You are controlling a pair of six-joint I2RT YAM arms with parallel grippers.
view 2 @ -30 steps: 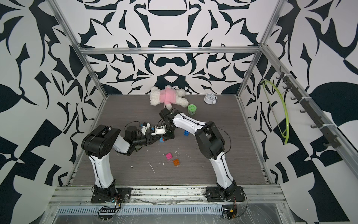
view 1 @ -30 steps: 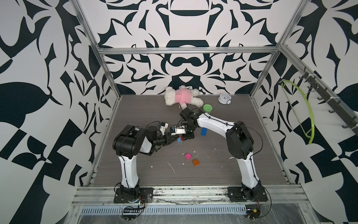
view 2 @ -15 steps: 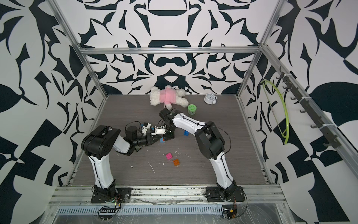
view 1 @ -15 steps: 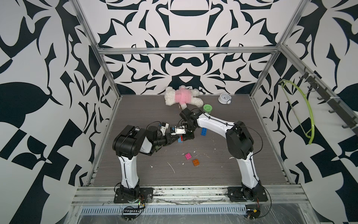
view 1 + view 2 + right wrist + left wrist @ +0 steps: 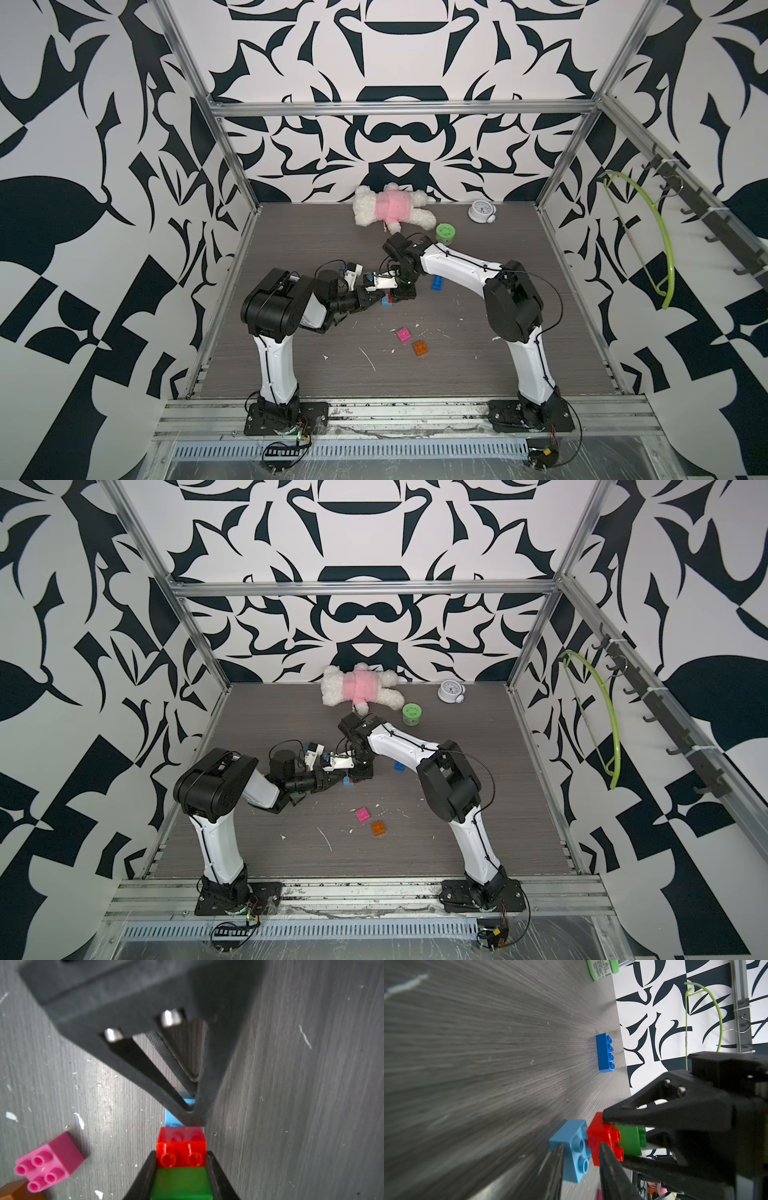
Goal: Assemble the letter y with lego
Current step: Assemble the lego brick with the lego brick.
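In the right wrist view my right gripper (image 5: 181,1155) is shut on a green brick (image 5: 181,1182) with a red brick (image 5: 181,1142) joined to its end. The red brick's far end meets the studded face of a light blue brick (image 5: 572,1136). I cannot tell whether the two are pressed together. My left gripper (image 5: 581,1147) is shut on that light blue brick, low over the table. In a top view both grippers meet mid-table, left (image 5: 380,296) and right (image 5: 401,293). A long darker blue brick (image 5: 437,283) lies just right of them. Pink (image 5: 403,334) and orange (image 5: 420,348) bricks lie loose nearer the front.
A white and pink plush toy (image 5: 390,205), a green round tub (image 5: 445,233) and a small clock (image 5: 481,211) stand along the back of the table. A green hanger (image 5: 648,232) hangs on the right wall. White scraps dot the grey tabletop (image 5: 478,374).
The left jaws have drawn in slightly around the light blue brick. The right arm has shifted slightly left; the left arm otherwise holds its place.
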